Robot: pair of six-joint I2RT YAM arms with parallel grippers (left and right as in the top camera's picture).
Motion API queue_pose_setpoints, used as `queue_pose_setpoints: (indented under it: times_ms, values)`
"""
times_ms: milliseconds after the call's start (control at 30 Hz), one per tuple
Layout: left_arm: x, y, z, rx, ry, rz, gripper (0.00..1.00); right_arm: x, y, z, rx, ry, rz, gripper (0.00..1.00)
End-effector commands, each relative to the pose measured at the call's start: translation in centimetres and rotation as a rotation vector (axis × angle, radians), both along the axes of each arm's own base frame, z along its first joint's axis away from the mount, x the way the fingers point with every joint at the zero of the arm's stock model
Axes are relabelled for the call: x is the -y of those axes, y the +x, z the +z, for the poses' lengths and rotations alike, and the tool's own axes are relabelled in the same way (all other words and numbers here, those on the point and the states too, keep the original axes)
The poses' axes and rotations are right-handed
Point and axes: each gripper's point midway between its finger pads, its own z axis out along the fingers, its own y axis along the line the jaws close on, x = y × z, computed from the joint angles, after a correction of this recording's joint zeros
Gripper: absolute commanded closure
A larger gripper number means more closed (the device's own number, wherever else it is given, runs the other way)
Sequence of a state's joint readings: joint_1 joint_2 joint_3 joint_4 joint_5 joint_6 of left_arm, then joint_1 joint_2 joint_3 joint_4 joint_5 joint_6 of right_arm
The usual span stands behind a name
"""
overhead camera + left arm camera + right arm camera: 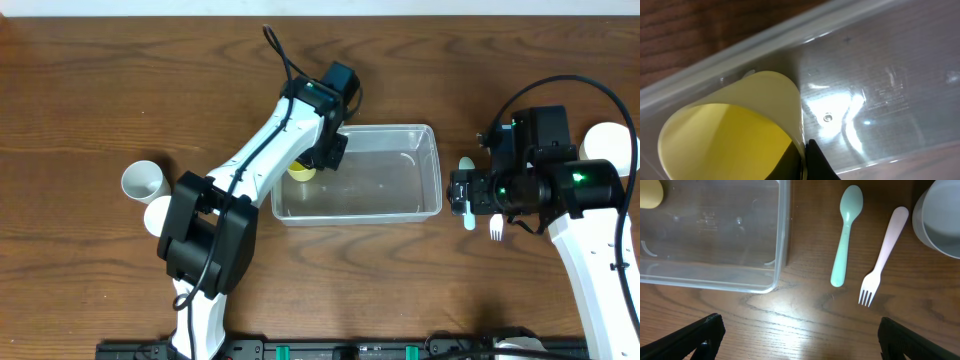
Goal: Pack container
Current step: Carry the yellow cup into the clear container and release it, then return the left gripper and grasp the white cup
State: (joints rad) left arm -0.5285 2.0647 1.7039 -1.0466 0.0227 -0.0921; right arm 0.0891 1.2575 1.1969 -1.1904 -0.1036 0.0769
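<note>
At the middle of the desk (90, 70), open side up: the container (425, 205), long axis set left to right, short ends turned toward the left and right edges of the desk. Inside it, in the far left corner, a yellow cup (740, 125), tilted, mouth turned toward the wrist camera. Pinched at the rim by the left gripper (803, 162), jaws nearly closed on the cup wall, one finger inside and one outside. Hard to tell whether resting on the container's floor or held just off it. Reaching over that corner from above, the left arm, hiding part of the far rim in the overhead view.

Just right of the container, flat on the desk: a teal spoon (846, 235) and a pink fork (884, 250), side by side and apart, spoon bowl far, fork tines near. Hovering over them, the right gripper (470, 195), jaws spread wide, nothing held. Farther right, a white cup (612, 140). Well left of the container, two white cups (143, 180).
</note>
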Motion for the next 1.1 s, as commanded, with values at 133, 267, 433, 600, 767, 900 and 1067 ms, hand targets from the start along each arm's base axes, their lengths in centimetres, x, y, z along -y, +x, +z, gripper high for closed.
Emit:
queue_pose_setpoints:
  times_ms: [133, 267, 433, 600, 767, 900, 1067]
  values:
    - [-1.2, 0.6, 0.2, 0.005, 0.007, 0.019, 0.50, -0.1, 0.3, 0.6, 0.013, -0.001, -0.005, 0.01]
    - [-1.2, 0.3, 0.6, 0.004, 0.007, 0.018, 0.47, -0.1, 0.2, 0.6, 0.009, -0.002, -0.005, 0.01]
    - [-0.9, -0.7, 4.7, 0.060, -0.025, -0.001, 0.43, -0.1, 0.2, 0.6, 0.008, -0.002, -0.005, 0.01]
    - [-2.8, -2.6, 11.9, 0.172, -0.088, 0.037, 0.35, -0.1, 0.2, 0.5, 0.008, -0.003, -0.005, 0.01]
    - [-9.0, -4.8, 16.9, 0.239, -0.096, 0.285, 0.35, 0.0, 0.2, 0.5, 0.009, -0.007, -0.002, 0.01]
    - [-14.9, -6.7, 18.4, 0.235, -0.070, 0.519, 0.30, 0.0, 0.2, 0.5, 0.010, -0.012, 0.013, 0.01]
    - [-20.1, -7.7, 17.7, 0.237, -0.049, 0.695, 0.29, 0.0, 0.1, 0.5, 0.009, -0.018, 0.033, 0.01]
